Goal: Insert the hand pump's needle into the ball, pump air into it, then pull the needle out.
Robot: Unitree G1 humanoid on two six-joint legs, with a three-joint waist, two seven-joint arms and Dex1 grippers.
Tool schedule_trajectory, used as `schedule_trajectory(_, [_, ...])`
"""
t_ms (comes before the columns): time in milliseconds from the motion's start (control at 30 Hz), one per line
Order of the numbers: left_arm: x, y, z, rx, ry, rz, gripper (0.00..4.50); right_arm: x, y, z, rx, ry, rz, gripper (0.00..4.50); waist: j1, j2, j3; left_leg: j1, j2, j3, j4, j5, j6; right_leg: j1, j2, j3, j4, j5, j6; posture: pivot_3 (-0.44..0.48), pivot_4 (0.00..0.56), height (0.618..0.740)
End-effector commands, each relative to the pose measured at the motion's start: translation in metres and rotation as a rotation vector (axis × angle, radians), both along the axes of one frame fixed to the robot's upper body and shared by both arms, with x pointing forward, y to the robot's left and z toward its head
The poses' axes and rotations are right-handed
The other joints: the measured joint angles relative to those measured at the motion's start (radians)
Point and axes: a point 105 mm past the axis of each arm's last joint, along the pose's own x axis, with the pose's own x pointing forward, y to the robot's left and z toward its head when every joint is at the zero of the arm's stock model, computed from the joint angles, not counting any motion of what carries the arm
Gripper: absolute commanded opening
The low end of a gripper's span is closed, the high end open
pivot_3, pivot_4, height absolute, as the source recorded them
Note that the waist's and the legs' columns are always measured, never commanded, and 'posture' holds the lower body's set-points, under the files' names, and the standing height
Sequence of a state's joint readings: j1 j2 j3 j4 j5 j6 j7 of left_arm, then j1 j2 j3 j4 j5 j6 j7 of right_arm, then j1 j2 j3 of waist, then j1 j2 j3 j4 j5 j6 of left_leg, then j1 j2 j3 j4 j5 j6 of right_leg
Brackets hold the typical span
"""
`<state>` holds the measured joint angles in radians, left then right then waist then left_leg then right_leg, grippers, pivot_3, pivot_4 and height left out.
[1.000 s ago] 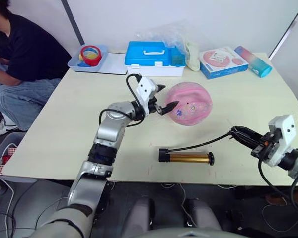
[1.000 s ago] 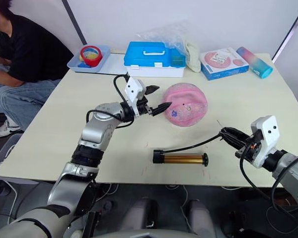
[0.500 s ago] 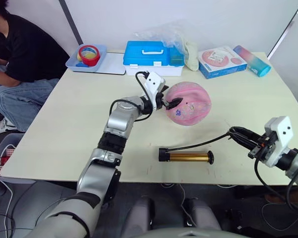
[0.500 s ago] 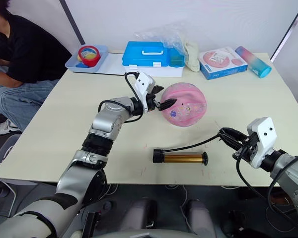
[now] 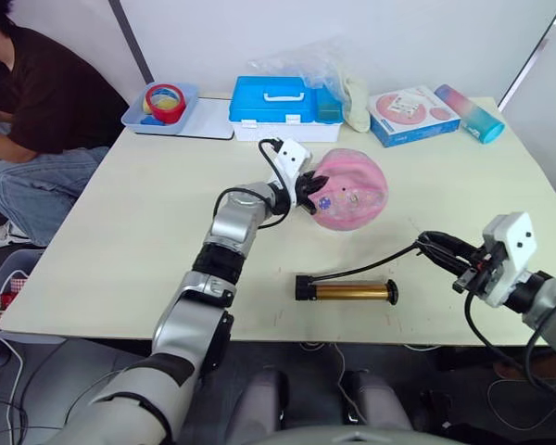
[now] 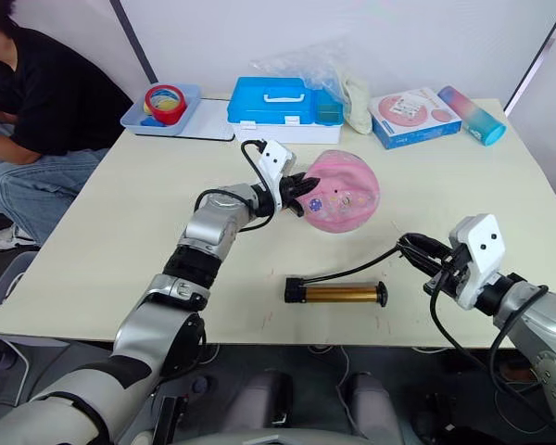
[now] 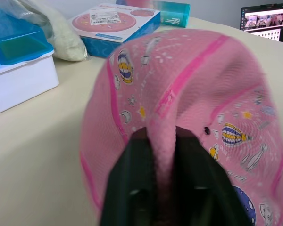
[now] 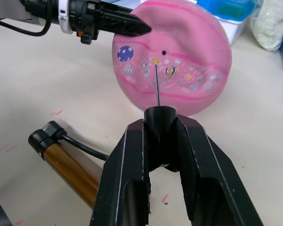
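Left fingers (image 7: 132, 188) now pinching ball (image 5: 350, 187) fold.

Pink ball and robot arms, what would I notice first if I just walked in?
The squashy pink ball in the middle of the table, with the left gripper pinching a fold of it. Nearer the robot's right, the right gripper holds the needle pointing at the ball, and the gold hand pump lies near the front edge.

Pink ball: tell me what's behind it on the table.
Behind the ball sits a blue and white case, with a clear bag and a whitish cloth beside it. The case's underside is hidden.
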<state>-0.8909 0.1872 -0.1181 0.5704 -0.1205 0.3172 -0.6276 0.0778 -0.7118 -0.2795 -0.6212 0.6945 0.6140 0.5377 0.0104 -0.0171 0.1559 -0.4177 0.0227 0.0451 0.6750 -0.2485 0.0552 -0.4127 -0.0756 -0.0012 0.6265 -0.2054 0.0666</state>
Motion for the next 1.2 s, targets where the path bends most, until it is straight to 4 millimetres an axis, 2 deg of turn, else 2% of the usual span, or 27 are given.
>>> schedule_trajectory(33, [0.0,0.0,0.022,-0.042,-0.08,0.005,0.04,0.004,0.011,0.013,0.04,0.006,-0.002,0.28,0.001,0.0,0.0,0.0,0.0,0.0,0.0,0.0,0.0,0.0,0.0,0.0,0.0,0.0,0.0,0.0,0.15,0.74])
schedule_trajectory(167, [-0.002,-0.004,0.019,-0.051,-0.085,-0.003,0.04,0.009,0.026,0.018,0.046,0.106,0.025,0.28,0.0,0.0,0.0,0.0,0.0,0.0,0.0,0.0,0.0,0.0,0.0,0.0,0.0,0.0,0.0,0.0,0.15,0.74])
schedule_trajectory(433, [-0.008,-0.009,0.013,-0.069,-0.112,-0.039,0.04,0.037,0.023,0.024,0.003,0.299,0.006,0.28,0.003,-0.001,0.0,-0.002,0.0,0.0,0.0,0.0,0.0,-0.001,-0.002,0.0,0.0,0.0,-0.001,0.0,0.15,0.74])
schedule_trajectory(733, [-0.01,-0.008,0.004,-0.061,-0.198,-0.04,0.04,0.064,0.038,0.035,-0.062,0.496,0.063,0.28,0.003,0.0,0.0,-0.005,0.0,-0.001,0.0,0.0,0.0,-0.004,-0.002,-0.001,0.0,0.001,0.001,0.0,0.15,0.74])
schedule_trajectory(900, [-0.008,-0.006,0.005,-0.063,-0.241,-0.032,0.04,0.075,0.04,0.041,-0.082,0.529,0.055,0.28,0.004,0.0,0.0,-0.014,-0.001,0.0,0.001,0.0,0.0,-0.01,-0.002,-0.004,0.0,0.002,0.002,0.0,0.15,0.74])
schedule_trajectory(1200, [-0.009,-0.006,0.003,-0.013,-0.347,-0.048,0.04,0.087,0.051,0.048,-0.079,0.602,0.054,0.28,0.003,0.0,0.0,-0.014,-0.001,0.001,0.002,0.0,0.0,-0.01,-0.002,-0.005,0.001,0.002,0.002,0.0,0.15,0.74])
